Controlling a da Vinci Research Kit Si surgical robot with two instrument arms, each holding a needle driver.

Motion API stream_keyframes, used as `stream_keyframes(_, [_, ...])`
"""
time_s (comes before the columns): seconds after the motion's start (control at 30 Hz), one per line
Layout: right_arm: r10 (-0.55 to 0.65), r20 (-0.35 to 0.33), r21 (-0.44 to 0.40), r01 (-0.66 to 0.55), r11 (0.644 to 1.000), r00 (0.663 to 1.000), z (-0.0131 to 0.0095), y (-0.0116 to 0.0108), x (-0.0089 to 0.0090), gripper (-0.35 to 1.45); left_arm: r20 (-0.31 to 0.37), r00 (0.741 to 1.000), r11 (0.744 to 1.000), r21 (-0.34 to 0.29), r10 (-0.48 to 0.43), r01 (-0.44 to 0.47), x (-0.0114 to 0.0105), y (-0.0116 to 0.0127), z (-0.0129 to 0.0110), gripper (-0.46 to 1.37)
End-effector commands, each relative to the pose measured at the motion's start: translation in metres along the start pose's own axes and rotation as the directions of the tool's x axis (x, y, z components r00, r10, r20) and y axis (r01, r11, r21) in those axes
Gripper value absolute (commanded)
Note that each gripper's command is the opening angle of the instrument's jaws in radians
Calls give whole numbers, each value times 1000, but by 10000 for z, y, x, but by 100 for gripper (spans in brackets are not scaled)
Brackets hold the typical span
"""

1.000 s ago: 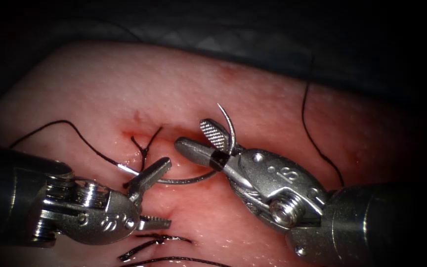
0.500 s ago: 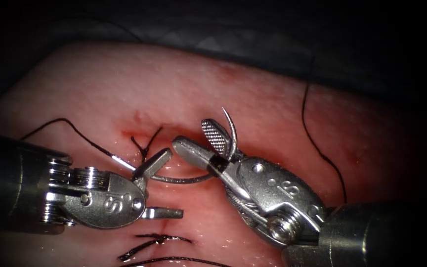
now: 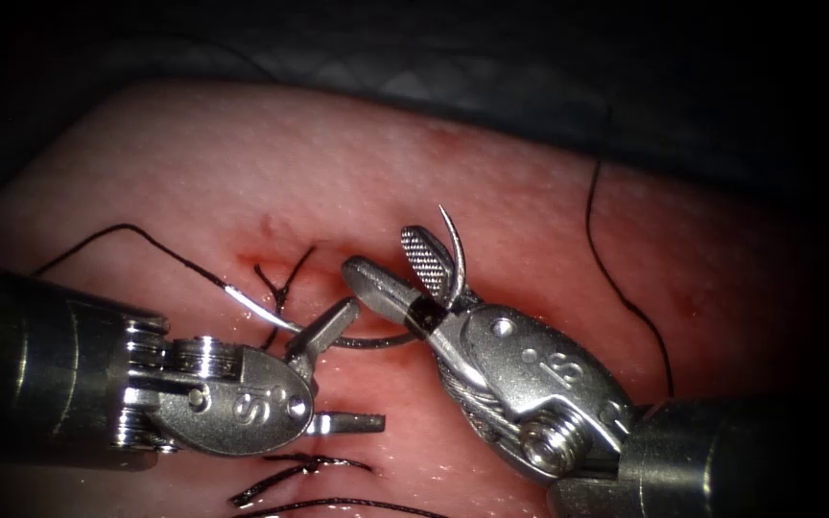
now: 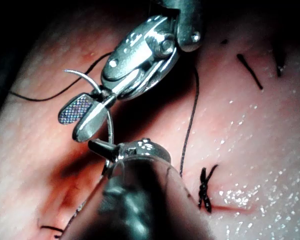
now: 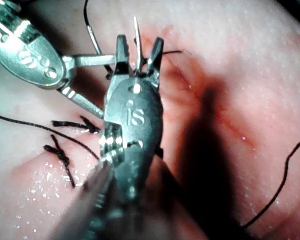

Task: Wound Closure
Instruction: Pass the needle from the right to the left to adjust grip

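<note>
The curved needle [image 3: 376,341] lies across the cut, off the tissue [image 3: 242,163] as far as I can see. Its tip [image 3: 445,216] points up between the open jaws of my right tool [image 3: 379,251], and its body rests in their crotch near the hinge. My left tool [image 3: 367,364] is open and straddles the needle's mid-curve, with its upper jaw touching it. The tail end [image 3: 247,295] carries black thread [image 3: 127,228] that runs off to the left. The right wrist view has the tip [image 5: 136,30] between the right tool's jaws [image 5: 139,42]. The needle [image 4: 109,125] also shows in the left wrist view.
A tied stitch [image 3: 280,283] sits just behind the left tool, and another knot [image 3: 304,465] with cut ends lies in front of it. A second thread strand [image 3: 616,278] trails over the tissue on the right. Red fluid [image 3: 251,257] marks the cut.
My left tool has moved right, its open jaws coming further along the needle toward the right tool. The right tool and the needle have shifted only slightly.
</note>
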Motion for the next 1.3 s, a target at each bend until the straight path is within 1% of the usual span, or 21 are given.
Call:
stream_keyframes(0.03, [6, 1, -11, -6, 1000, 1000, -1, -1, 1, -35, -2, 1000, 1000, 2, 0, 0, -1, -1, 1, 55])
stream_keyframes(0.17, [12, 1, -12, -12, 1000, 1000, -3, -3, 1, -35, -1, 1000, 1000, 4, -1, 1, -2, -2, 4, 45])
stream_keyframes(0.27, [19, 2, -13, -19, 1000, 1000, -4, -6, 1, -35, -8, 1000, 1000, 8, -4, 4, -2, -3, 6, 33])
stream_keyframes(0.33, [19, 1, -17, -19, 1000, 1000, -5, -7, 2, -35, -12, 1000, 1000, 8, -11, 11, -1, -2, 7, 22])
stream_keyframes(0.4, [19, 1, -17, -19, 1000, 1000, -5, -8, 2, -35, -22, 1000, 1000, 3, 3, -3, -1, -2, 8, -11])
stream_keyframes(0.47, [19, 1, -17, -19, 1000, 1000, -5, -8, 2, -35, -34, 999, 1000, 1, 11, -10, 0, -2, 7, -35])
stream_keyframes(0.57, [19, 1, -18, -19, 1000, 1000, -5, -8, 2, -35, -84, 995, 998, -13, 60, -61, 2, -5, 4, -35])
stream_keyframes(0.67, [19, 2, -14, -19, 1000, 1000, -6, -8, 2, -35, -124, 988, 994, -53, 91, -98, 4, -9, 0, -35])
stream_keyframes(0.73, [20, 4, -5, -20, 1000, 1000, -6, -8, 2, -35, -131, 984, 990, -59, 120, -128, 5, -14, -3, -35])
stream_keyframes(0.77, [20, 4, -5, -20, 1000, 1000, -7, -8, 2, -35, -133, 984, 990, -58, 118, -127, 6, -15, -4, -35])
stream_keyframes(0.8, [20, 5, -2, -20, 1000, 1000, -7, -8, 2, -27, -137, 983, 990, -55, 120, -129, 6, -17, -4, -35])
stream_keyframes(0.87, [20, 6, 5, -20, 1000, 1000, -7, -7, 2, 3, -137, 983, 990, -53, 121, -129, 6, -22, -5, -35])
stream_keyframes(0.9, [20, 8, 14, -20, 1000, 1000, -8, -7, 2, 23, -136, 983, 990, -52, 126, -134, 6, -24, -5, -35])
stream_keyframes(0.93, [20, 11, 29, -21, 999, 1000, -8, -7, 1, 55, -135, 982, 989, -50, 130, -138, 5, -27, -4, -35])
stream_keyframes(0.97, [20, 15, 45, -21, 999, 1000, -8, -7, 1, 76, -134, 982, 989, -49, 135, -142, 4, -29, -3, -35])
stream_keyframes(1.0, [20, 15, 47, -21, 999, 1000, -8, -7, 1, 86, -134, 980, 987, -49, 146, -153, 3, -30, -2, -35])
stream_keyframes(1.03, [20, 16, 51, -21, 998, 1000, -8, -7, 1, 95, -133, 979, 985, -47, 157, -164, 1, -31, -1, -35])
stream_keyframes(1.07, [20, 16, 54, -21, 998, 1000, -9, -7, 1, 100, -135, 977, 984, -49, 162, -170, 0, -32, -1, -35])
stream_keyframes(1.1, [20, 20, 70, -22, 997, 1000, -10, -7, 1, 109, -134, 972, 979, -45, 191, -199, -3, -35, 1, -35])
stream_keyframes(1.27, [18, 27, 107, -21, 994, 999, -14, -5, 1, 120, -145, 949, 957, -39, 280, -288, -9, -44, 4, -35])
stream_keyframes(1.3, [24, 31, 119, -27, 993, 999, -15, -5, 1, 121, -151, 938, 947, -35, 312, -320, -11, -47, 5, -35])
